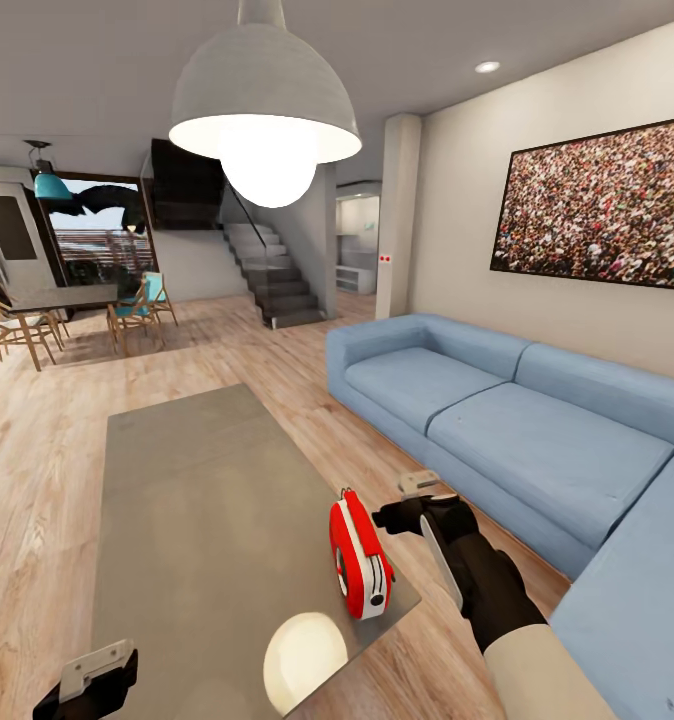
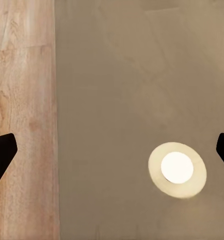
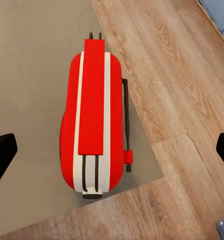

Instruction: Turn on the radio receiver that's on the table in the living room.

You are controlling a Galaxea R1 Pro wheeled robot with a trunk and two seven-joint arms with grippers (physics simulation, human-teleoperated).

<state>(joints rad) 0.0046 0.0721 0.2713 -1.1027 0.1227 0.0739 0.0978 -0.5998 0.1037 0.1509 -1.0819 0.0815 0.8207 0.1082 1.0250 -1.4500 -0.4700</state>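
Head view: red radio receiver (image 1: 359, 555) on glossy table (image 1: 197, 480) corner, blue sofa (image 1: 517, 420) beside; both pincers released.

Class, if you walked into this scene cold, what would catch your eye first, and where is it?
Likely the glossy red radio receiver, standing at the near right corner of the grey-beige table, with the right gripper just beside it. Next, the glowing dome pendant lamp overhead and the blue sofa at right.
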